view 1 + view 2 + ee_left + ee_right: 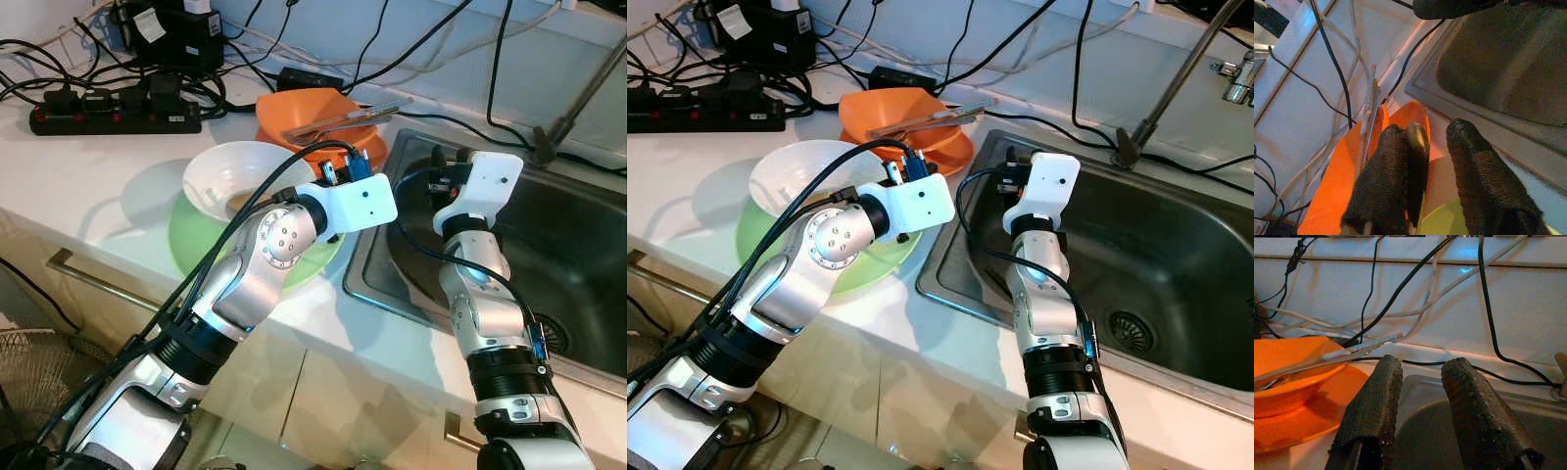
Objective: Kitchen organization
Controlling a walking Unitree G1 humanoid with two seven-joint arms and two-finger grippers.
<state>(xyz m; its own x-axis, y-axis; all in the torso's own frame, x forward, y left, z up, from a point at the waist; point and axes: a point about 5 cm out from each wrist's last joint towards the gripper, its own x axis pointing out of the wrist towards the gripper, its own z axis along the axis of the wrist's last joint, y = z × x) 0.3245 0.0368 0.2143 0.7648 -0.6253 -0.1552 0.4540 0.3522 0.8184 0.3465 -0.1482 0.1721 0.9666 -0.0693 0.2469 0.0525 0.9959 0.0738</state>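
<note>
An orange bowl (312, 110) sits on an orange plate (374, 147) at the back of the counter, with long metal utensils (343, 117) laid across its rim. A white bowl (230, 171) rests on a green plate (191, 240) in front of it. My left arm (279, 235) reaches over the green plate; the left gripper (1431, 134) is open just above the orange plate's near edge, with a slim dark, shiny-tipped piece against one finger (1386, 181). My right gripper (1423, 364) is open and empty above the left rim of the steel sink (568, 245).
A black power strip (108, 117) and many cables lie along the back wall. The faucet stem (1176, 78) rises behind the sink, whose drain (1132, 331) is at the basin's bottom. A drawer handle (69, 262) runs under the counter's front edge.
</note>
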